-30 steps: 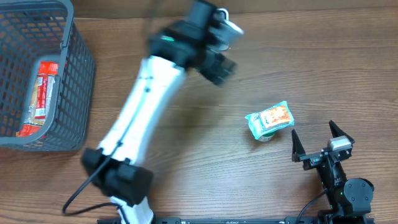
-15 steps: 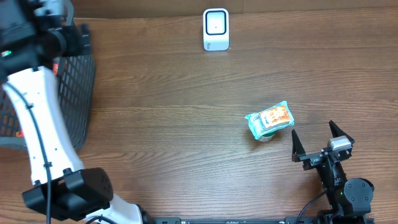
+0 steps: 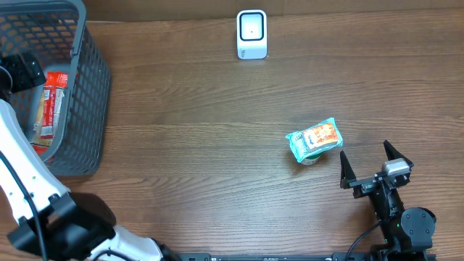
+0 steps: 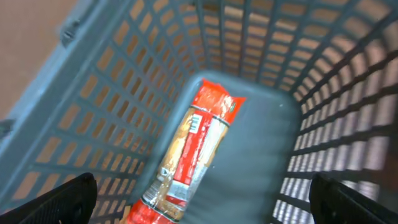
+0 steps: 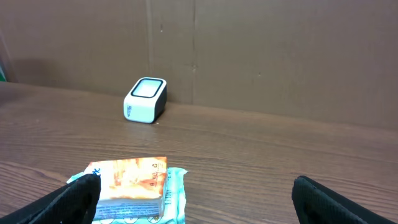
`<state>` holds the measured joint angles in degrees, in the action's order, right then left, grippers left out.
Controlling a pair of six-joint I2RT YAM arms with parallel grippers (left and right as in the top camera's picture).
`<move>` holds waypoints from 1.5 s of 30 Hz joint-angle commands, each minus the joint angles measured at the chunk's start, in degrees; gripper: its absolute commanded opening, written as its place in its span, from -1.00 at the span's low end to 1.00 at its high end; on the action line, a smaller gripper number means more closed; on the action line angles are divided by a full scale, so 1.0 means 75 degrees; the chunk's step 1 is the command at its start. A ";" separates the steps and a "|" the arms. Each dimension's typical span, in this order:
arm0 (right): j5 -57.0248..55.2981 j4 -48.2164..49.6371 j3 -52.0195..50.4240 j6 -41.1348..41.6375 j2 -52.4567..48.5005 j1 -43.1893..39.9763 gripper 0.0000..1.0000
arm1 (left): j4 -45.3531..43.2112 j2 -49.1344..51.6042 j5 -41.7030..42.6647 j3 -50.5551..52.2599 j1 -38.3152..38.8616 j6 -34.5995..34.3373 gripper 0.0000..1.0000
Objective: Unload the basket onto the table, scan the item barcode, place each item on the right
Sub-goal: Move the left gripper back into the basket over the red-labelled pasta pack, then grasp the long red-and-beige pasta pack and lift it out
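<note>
**Both tools released: left over the basket, right parked by the teal pack**

- Left tool (image 4: 199, 204): fingers spread wide and gripping nothing. It hangs over the open grey mesh basket (image 3: 88, 109), looking down into it. Overhead shows only its dark wrist end (image 3: 20, 69) above the basket's left side. The white arm link runs back to the base at the near-left of the bench (image 3: 203, 145).
- Red snack packet (image 4: 194, 146): long, red with a tan panel, lying flat on the basket floor. It runs lengthwise between the two finger tips in the wrist view and nothing is touching it. In overhead it sits in the right part of the basket (image 3: 52, 101). Its near end is cut off by the frame edge, so I can't tell whether a second packet lies there.
- Right tool (image 3: 366, 163): also released, fingers wide apart and empty, low at the near-right of the bench. Wrist view (image 5: 199, 200) shows the teal pack ahead by the left tip and bare bench across the rest of the gap.
- Teal snack pack (image 3: 314, 140): teal wrapper with orange print, lying on a small round tub right of centre. It is just ahead of the right tool's left-hand finger, close to it but not between the fingers (image 5: 134, 185).
- Barcode scanner (image 3: 251, 34): small white box, standing upright at the far edge of the bench, mid-width. It is well apart from the teal pack and both tools. In the right wrist view it is beyond the pack (image 5: 145, 99).
</note>
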<state>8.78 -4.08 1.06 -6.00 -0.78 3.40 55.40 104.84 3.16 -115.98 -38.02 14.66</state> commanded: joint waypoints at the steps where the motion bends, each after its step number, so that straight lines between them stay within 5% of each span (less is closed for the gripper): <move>1: 0.0044 0.0035 -0.0082 -0.0012 0.0082 -0.0035 1.00 | -0.0087 0.0790 -0.0023 -0.0108 -0.0125 0.0513 1.00; 13: 0.0044 0.0035 -0.0082 -0.0009 0.0073 -0.0035 1.00 | -0.0848 0.2684 -0.0052 -0.0108 -0.0495 0.1617 0.99; 37: 0.0044 0.0035 -0.0082 -0.0009 0.0073 -0.0035 1.00 | -0.1373 0.4849 0.0924 -0.0105 -0.0784 0.2020 1.00; 45: 0.0044 0.0035 -0.0082 -0.0009 0.0073 -0.0035 1.00 | -0.1303 0.4826 0.0933 -0.0111 -0.0775 0.1990 -0.21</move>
<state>8.78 -4.08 1.06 -6.00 -0.80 3.40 44.69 138.15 10.13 -117.10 -43.88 28.93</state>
